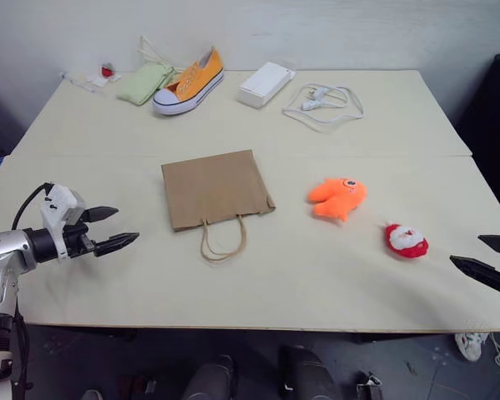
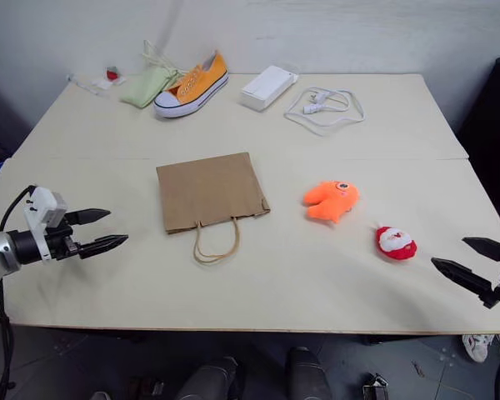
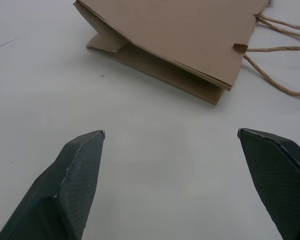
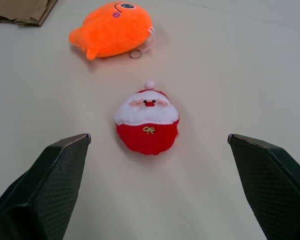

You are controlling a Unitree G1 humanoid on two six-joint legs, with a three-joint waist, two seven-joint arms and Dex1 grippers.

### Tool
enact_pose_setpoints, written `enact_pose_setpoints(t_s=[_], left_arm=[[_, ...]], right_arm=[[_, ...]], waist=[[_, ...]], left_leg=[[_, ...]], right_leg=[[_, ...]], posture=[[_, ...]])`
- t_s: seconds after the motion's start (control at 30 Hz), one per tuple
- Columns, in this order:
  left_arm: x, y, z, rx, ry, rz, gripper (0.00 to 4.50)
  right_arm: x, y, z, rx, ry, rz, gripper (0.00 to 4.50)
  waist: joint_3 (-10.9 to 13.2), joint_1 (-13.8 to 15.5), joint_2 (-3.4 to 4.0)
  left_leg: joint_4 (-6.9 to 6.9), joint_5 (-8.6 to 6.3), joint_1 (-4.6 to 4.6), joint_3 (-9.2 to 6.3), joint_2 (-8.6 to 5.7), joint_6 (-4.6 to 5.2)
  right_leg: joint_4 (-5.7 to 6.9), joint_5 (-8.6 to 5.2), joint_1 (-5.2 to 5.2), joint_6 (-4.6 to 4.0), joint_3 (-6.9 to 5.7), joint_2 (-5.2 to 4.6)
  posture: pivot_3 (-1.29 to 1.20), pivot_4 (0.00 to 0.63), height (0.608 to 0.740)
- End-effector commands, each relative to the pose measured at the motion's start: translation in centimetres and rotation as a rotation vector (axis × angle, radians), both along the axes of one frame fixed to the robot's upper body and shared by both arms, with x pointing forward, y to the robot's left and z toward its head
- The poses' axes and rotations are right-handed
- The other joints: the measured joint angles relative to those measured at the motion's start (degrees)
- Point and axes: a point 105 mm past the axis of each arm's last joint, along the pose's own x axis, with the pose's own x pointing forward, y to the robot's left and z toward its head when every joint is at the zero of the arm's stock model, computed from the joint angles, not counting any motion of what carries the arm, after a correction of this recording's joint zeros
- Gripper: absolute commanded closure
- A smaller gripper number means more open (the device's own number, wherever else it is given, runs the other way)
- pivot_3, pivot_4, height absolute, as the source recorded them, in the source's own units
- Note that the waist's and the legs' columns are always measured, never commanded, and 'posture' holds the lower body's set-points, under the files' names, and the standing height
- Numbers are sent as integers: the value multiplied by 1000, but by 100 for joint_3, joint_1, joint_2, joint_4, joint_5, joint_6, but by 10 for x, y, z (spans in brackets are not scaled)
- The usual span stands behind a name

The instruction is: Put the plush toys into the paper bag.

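Head views, items as I read them from my station: pale counter (image 1: 258, 283) carrying a brown paper bag (image 1: 215, 188) lying flat near the middle, its two twisted loop handles (image 1: 223, 240) trailing toward the near edge; an orange fish plush (image 1: 337, 198) to the right of the bag, apart from it; a red-and-white Santa plush (image 1: 406, 240) farther right and nearer the front edge, well apart from the bag. Along the far edge I list a pale green pouch (image 1: 144, 83), an orange-and-white sneaker (image 1: 191, 83) just beside it, a white box (image 1: 265, 84) and a loose white cable (image 1: 323, 105). The left end effector (image 1: 110, 228) hovers over the counter's left front area, left of the bag, fingers spread and empty; the right end effector (image 2: 469, 265) sits at the right front edge, near the Santa, fingers likewise apart with nothing between them. Left wrist view: both black fingers (image 3: 77, 175) stand wide apart over bare counter, with the bag's folded side and handle cords ahead, not touched. Right wrist view: fingers (image 4: 55, 180) wide apart, the Santa plush lying face up on the counter ahead of them and between their lines, untouched; the fish plush with a small metal ring (image 4: 135, 53) lies beyond it, and a corner of the bag shows beyond that.
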Motion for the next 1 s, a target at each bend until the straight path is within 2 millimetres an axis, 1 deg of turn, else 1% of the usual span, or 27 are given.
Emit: enact_pose_setpoints(t_s=[0.03,0.27,0.47,0.6,0.63,0.67,0.73,0.77,0.87,0.93,1.0], left_arm=[[-3,3,14,3,-48,2,39],[-6,4,11,25,-38,7,39],[-6,0,11,40,-38,-11,39],[-5,-10,16,38,-46,-54,39],[-4,-15,19,28,-51,-79,39],[-4,-22,22,13,-51,-112,39],[-4,-47,27,26,-44,-262,39],[-5,-61,27,80,-47,-365,39],[-5,-88,24,238,-65,-585,39],[-5,-103,20,325,-82,-717,39],[-1,-114,17,392,-114,-796,39]], right_arm=[[1,7,12,-14,-34,33,0],[3,5,12,-44,-52,12,0],[3,4,12,-76,-45,7,0],[3,7,18,-93,-62,7,0],[2,10,20,-95,-66,17,0],[2,15,22,-97,-70,36,0],[-3,41,30,-68,-75,145,0],[-6,57,33,-66,-74,209,0],[-13,96,38,-87,-75,351,0],[-18,118,40,-104,-88,429,0],[-21,135,39,-121,-93,479,0]], waist=[[0,8,0],[0,10,0],[0,10,0],[0,11,0],[0,11,0],[0,11,0],[0,24,0],[0,36,0],[0,38,0],[0,32,-1],[0,19,-2]], left_leg=[[0,0,0,0,0,0],[1,0,0,0,-2,1],[1,0,-1,1,-2,0],[1,0,-1,0,-2,0],[1,0,-1,0,-2,0],[1,0,-1,0,-2,0],[2,0,-1,1,-2,0],[6,1,-2,0,-3,0],[11,1,-3,-4,-3,-1],[11,1,-3,-3,-3,-1],[11,1,-4,-2,-3,-1]], right_leg=[[0,0,0,0,0,0],[-1,0,1,0,0,-1],[-1,0,1,0,0,-1],[0,0,0,0,0,-1],[0,0,1,0,0,-1],[0,0,1,0,0,-1],[1,0,1,0,0,-1],[2,0,1,0,-2,-2],[4,1,4,1,-6,-1],[3,1,4,1,-7,-1],[0,1,4,2,-7,0]], posture=[[0,150,740],[0,150,740],[0,150,740],[0,150,740],[0,150,740],[0,150,740],[0,150,740],[0,150,740],[0,150,740],[0,150,740],[0,150,740]])
